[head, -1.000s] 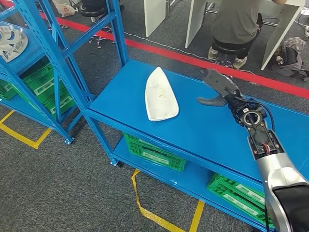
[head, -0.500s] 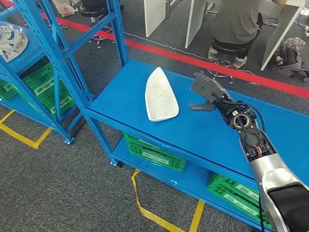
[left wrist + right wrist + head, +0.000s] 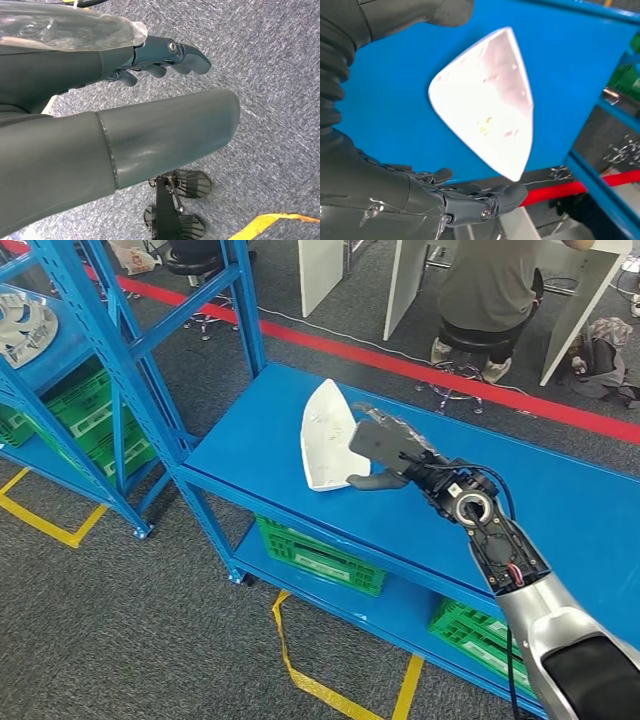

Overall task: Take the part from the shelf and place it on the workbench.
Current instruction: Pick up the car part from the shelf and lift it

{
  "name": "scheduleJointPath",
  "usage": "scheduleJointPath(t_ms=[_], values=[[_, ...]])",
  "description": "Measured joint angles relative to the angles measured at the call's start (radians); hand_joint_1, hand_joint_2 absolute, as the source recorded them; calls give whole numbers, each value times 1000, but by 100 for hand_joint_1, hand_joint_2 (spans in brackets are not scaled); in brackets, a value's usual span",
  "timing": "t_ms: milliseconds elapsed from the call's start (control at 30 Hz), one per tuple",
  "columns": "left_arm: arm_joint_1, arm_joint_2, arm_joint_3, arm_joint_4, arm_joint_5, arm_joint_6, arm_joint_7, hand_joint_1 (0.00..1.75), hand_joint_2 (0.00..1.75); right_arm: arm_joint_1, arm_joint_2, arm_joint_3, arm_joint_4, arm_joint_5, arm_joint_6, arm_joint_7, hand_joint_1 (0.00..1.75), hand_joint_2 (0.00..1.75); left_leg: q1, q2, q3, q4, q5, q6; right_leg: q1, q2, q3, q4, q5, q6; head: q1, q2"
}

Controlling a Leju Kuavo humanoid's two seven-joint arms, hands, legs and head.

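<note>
White part (image 3: 329, 437) is seen lying flat on blue shelf, near its left end. Right hand (image 3: 389, 448) is held over part's right edge w/ fingers spread, thumb out, nothing gripped. Left hand (image 3: 158, 55) is seen hanging over grey carpet (image 3: 271, 100), fingers loosely apart, holding nothing. Another blue rack is seen beside shelf.
</note>
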Motion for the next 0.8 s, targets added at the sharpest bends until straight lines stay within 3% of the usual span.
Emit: scheduleJointPath(t_ms=[800], values=[[2,0,7,0,2,6,0,0,0,31,18,93,-79,-45,24,34,0,175,0,0,0,0,0,0,0,0,0,-1,0,0,0,0]])
